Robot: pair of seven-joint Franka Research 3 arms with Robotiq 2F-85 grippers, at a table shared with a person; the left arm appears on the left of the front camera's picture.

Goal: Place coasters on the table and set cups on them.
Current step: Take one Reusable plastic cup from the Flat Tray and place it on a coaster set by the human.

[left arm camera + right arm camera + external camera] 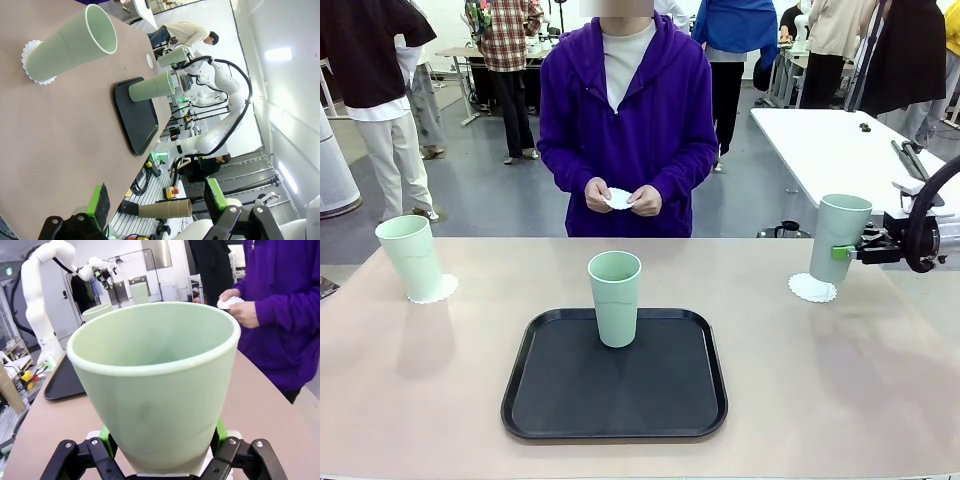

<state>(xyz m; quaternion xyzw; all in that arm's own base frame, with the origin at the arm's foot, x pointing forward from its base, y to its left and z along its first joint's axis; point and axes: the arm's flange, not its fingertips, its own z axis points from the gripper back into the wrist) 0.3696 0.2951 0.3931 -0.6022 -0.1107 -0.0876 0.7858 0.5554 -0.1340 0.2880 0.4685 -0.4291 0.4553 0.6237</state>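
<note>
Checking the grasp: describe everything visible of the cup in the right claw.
The cup is a tall, pale mint-green tumbler, plastic-looking, handleless, tapering toward its base, empty. It stands roughly upright at the right side of the table over a white lacy coaster; whether its base touches that is unclear. The right claw is shut on its lower half, green pads either side.

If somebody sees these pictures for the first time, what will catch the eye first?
The right gripper clamps a mint-green cup at a white coaster near the table's right edge. A second cup stands on the black tray in the middle, and the person in purple at the far side holds another coaster.
</note>
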